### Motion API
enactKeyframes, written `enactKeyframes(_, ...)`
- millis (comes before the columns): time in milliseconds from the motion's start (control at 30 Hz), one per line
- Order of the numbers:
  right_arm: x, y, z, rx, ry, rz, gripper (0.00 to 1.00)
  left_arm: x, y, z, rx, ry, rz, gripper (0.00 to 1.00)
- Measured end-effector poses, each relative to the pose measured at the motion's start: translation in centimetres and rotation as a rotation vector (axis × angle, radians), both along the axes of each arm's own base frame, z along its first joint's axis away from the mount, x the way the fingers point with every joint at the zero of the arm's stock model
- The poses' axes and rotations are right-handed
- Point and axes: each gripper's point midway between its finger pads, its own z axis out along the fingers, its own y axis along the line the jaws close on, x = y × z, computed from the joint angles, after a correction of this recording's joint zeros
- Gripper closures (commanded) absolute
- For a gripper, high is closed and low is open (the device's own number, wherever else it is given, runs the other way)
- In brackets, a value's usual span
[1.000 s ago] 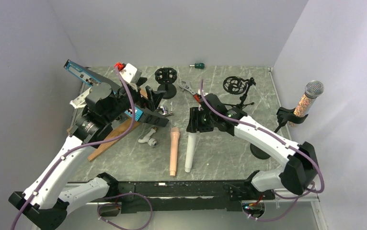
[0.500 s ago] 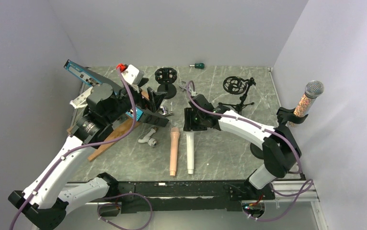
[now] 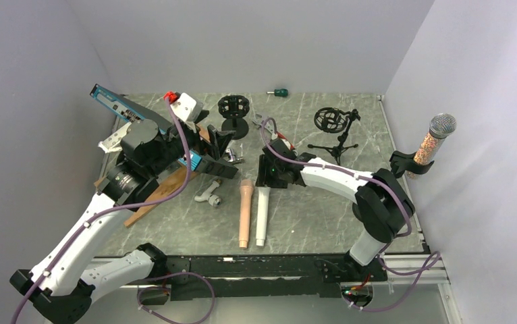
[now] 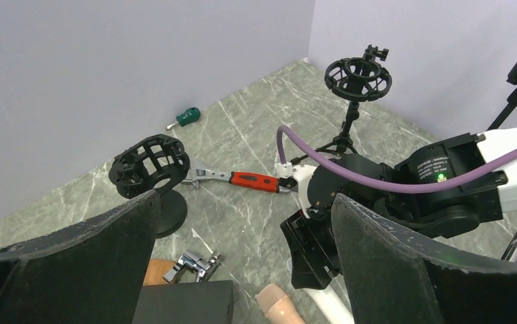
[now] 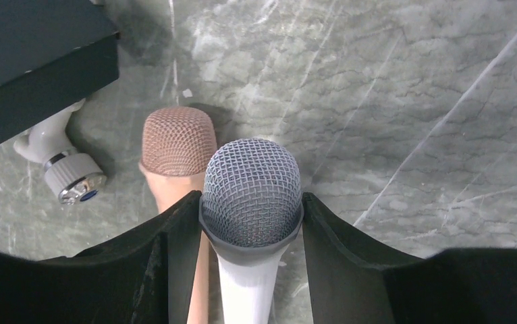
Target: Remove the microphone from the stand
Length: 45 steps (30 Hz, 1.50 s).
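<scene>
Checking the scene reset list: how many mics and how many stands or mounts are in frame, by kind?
Microphones: 3 (white microphone, pink microphone, sprinkle-filled microphone)
Empty shock mounts: 2 (round-base shock mount, tripod shock mount)
Clip stand: 1, holding the sprinkle-filled microphone
Total: 6

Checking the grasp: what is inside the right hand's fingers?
The right hand holds a white microphone, its fingers flanking the collar under the grey mesh head. A tan microphone lies right beside it. Most of the white handle is out of the wrist view.
</scene>
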Motion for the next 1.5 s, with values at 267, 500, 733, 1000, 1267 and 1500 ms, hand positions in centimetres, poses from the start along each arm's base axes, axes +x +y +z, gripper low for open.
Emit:
enactKeyframes(267, -0.4, -0.4, -1.9, -0.003, 0.035, -0.055, 0.73, -0.2, -0.2, 0.0, 0.004, -0.002, -0.007, 0.01)
enactKeyframes(500, -0.2, -0.3, -2.1, 0.008, 0.025, -0.064, 0.58, -0.3, -0.3, 0.0, 0.005, -0.001, -0.011, 0.01)
enactKeyframes(733, -0.2, 0.0, -2.3, 0.017, 0.024, -0.062, 0.48, -0.4, -0.4, -0.1, 0.007, -0.002, -0.017, 0.01)
enactKeyframes(1000, -0.5, 0.3, -2.3, 0.006, 0.013, -0.043, 0.39, -0.5, -0.6, -0.1, 0.008, -0.002, -0.023, 0.01)
enactKeyframes(1267, -0.4, 0.2, -0.3, 0.016, -0.03, -0.024, 0.3, -0.3, -1.0, -0.6, 0.017, 0.01, -0.028, 0.01)
enactKeyframes(1500, 0.1, 0.1, 3.8, 0.035, -0.105, -0.001, 0.3, -0.5, -1.3, -0.6, 0.018, 0.01, -0.034, 0.01)
